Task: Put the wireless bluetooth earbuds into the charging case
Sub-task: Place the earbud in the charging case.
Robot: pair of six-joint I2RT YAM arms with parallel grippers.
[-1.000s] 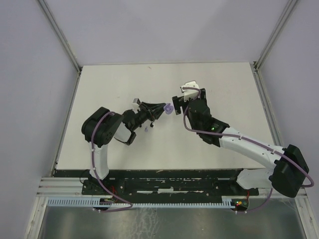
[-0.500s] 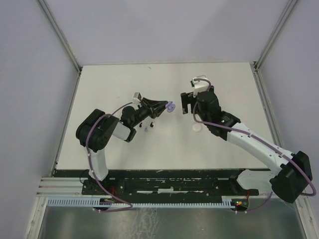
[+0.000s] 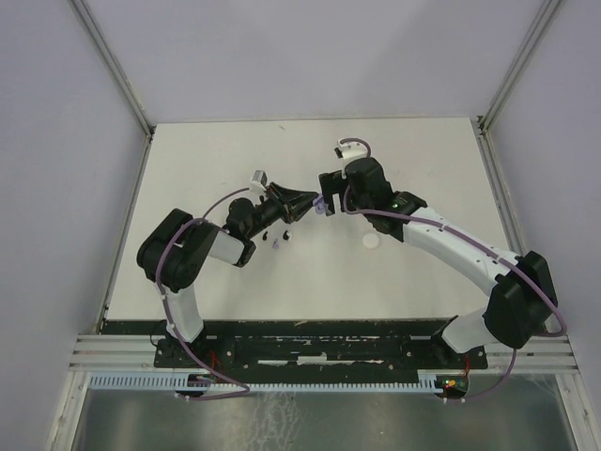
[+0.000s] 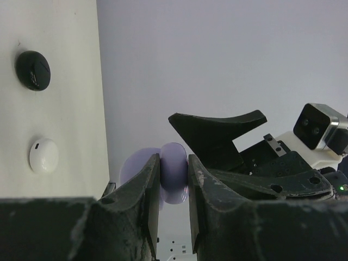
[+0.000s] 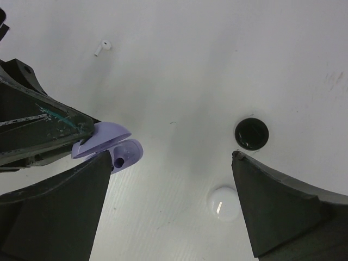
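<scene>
L claw (image 4: 174,162) clamped on the lilac case (image 4: 172,182). Fingers pinch one shell edge-on, claw rolled on its side. Case is hinged open: 2 shells splayed, and R wrist view shows a dark socket in the lower one. Can't tell if a bud sits inside. Case looks lifted off the table (image 3: 423,160), but can't confirm there's no contact.

R claw (image 5: 172,154) spread wide, nothing btwn its fingers. It's right up by the case, which sits just beside the tip of one R finger, off to one side of the gap and not centred. Touching or not, can't tell. In L wrist view that R finger looms directly behind the case, w/ the R wrist cam (image 4: 318,126) further back.

Loose on the table: white bud (image 5: 101,47), stem type, lying flat, near the L fingers but apart from them. Top view shows a lilac bud (image 3: 275,243) well apart from it, under the L arm's wrist. A couple of dark specks next to the lilac one, too small to ID.

Further out, R side: black disc (image 5: 251,133) and white disc (image 5: 224,204), near each other but not touching. Both flat on the table, well apart from the case. Black one is hidden under the R arm in top view.

Behind it all: plain grey back wall (image 3: 310,56).
</scene>
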